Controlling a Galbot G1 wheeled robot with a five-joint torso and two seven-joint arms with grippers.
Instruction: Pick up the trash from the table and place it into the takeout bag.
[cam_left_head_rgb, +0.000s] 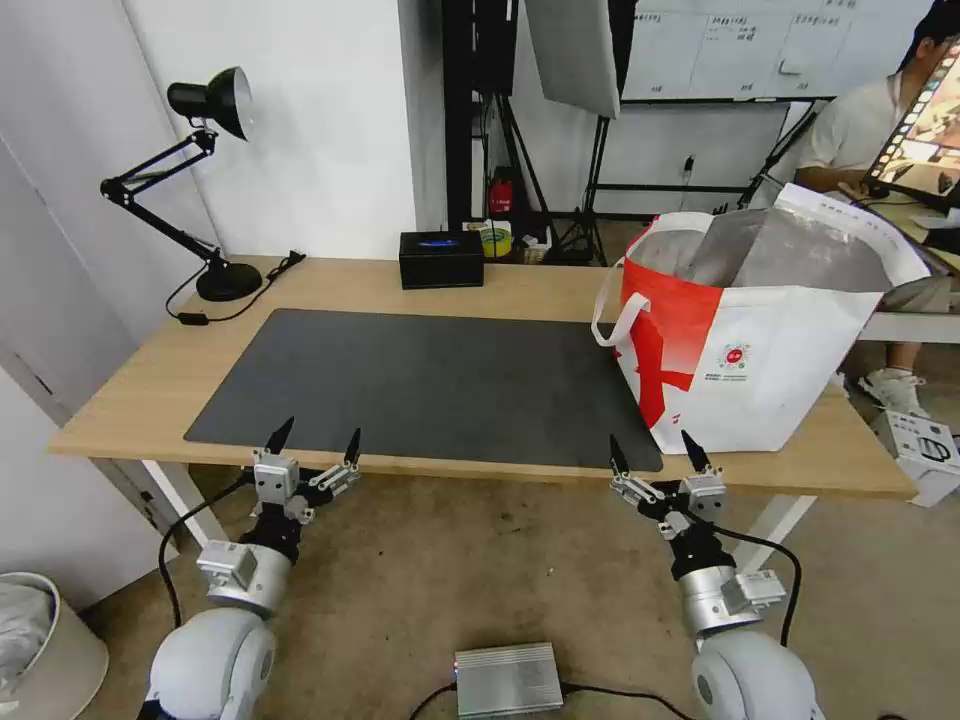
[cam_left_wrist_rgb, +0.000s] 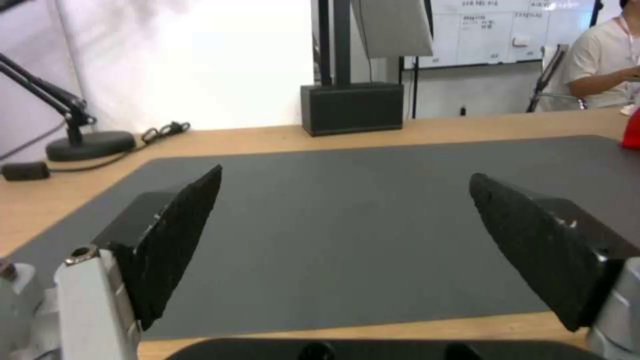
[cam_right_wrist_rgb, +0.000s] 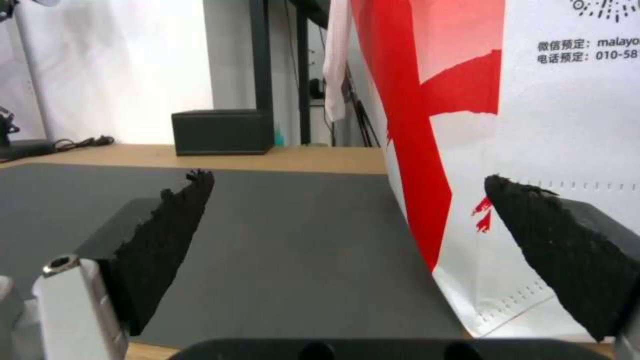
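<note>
Two grippers hover at the near edge of the light wooden counter (cam_left_head_rgb: 140, 380), both with fingers spread wide and grasping nothing. The left gripper (cam_left_head_rgb: 313, 441) points its black fingers (cam_left_wrist_rgb: 175, 235) across the dark grey mat (cam_left_head_rgb: 430, 385), which lies bare between and beyond the tips. Straight ahead of them, at the counter's far edge, stands the black tissue box (cam_left_head_rgb: 441, 259); off to their outer side sits a black desk lamp (cam_left_head_rgb: 205, 180) with its cord trailing on the wood. The right gripper (cam_left_head_rgb: 653, 451) holds its fingers (cam_right_wrist_rgb: 165, 235) apart at the mat's near corner, the outer fingertip close before the takeout bag (cam_left_head_rgb: 790, 360). The bag stands upright on the counter, its red panel facing the mat, its foil-lined mouth open, a white strap handle (cam_left_head_rgb: 612, 310) hanging over the mat's edge.
</note>
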